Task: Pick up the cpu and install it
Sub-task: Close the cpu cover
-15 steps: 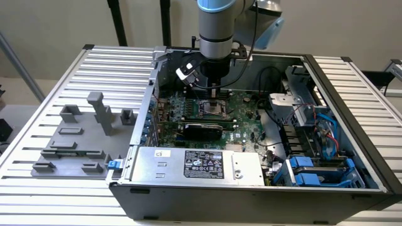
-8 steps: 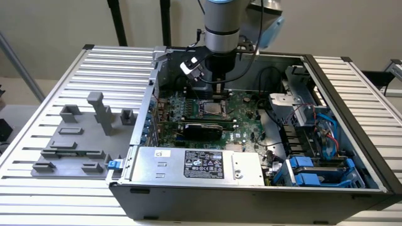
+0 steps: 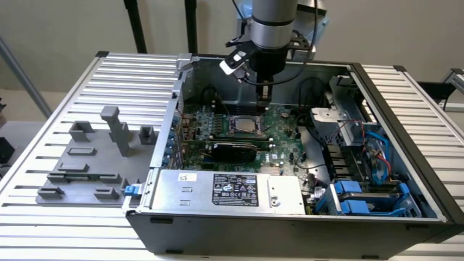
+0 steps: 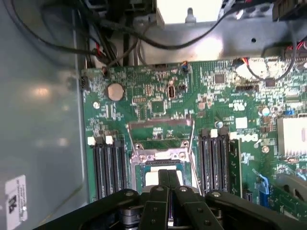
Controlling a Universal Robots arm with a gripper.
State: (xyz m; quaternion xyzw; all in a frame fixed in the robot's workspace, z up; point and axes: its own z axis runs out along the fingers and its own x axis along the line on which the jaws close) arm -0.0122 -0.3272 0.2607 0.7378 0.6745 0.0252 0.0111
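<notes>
Gripper [image 4: 168,175], fingers closed together, poised over the cpu [image 4: 150,178] lying in the motherboard socket [image 4: 160,155]; light, rigid, probably fragile underneath, best gripped by opposite edges
</notes>
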